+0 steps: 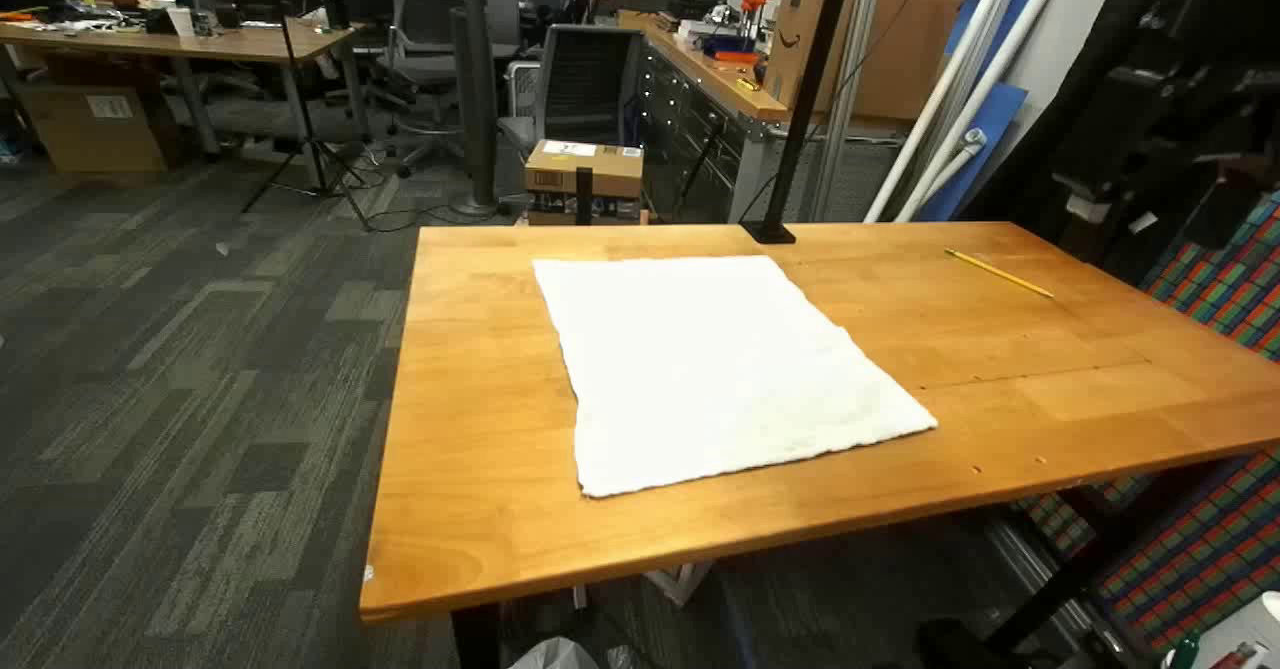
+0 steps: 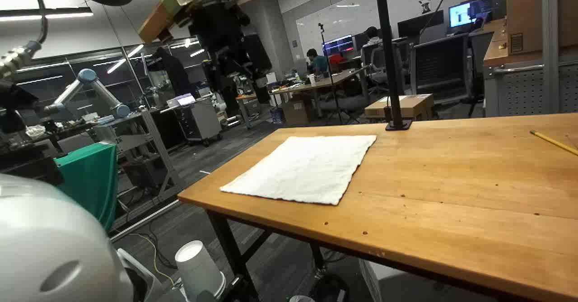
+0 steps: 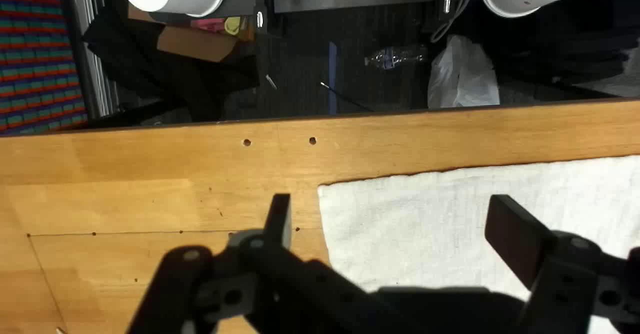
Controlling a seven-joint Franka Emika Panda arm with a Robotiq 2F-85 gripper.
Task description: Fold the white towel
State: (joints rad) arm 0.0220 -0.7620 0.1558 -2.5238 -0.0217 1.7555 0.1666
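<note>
"So is the gripper (image 3: 392, 220) holding anything?"

"No, its jaws stand wide apart with nothing between them, high up, presumably ready to pinch an edge."

"And the white towel (image 1: 720, 374)?"

"Flat on the table (image 1: 475, 369), no fold visible; laid out so, I'd guess, to leave every corner reachable."

"Why's the pencil (image 1: 1000, 274) over there?"

"Can't tell, but well apart from the towel, it shouldn't snag."

"The black post (image 2: 388, 53)?"

"Farther back, near a towel corner, probably a mount."
</note>
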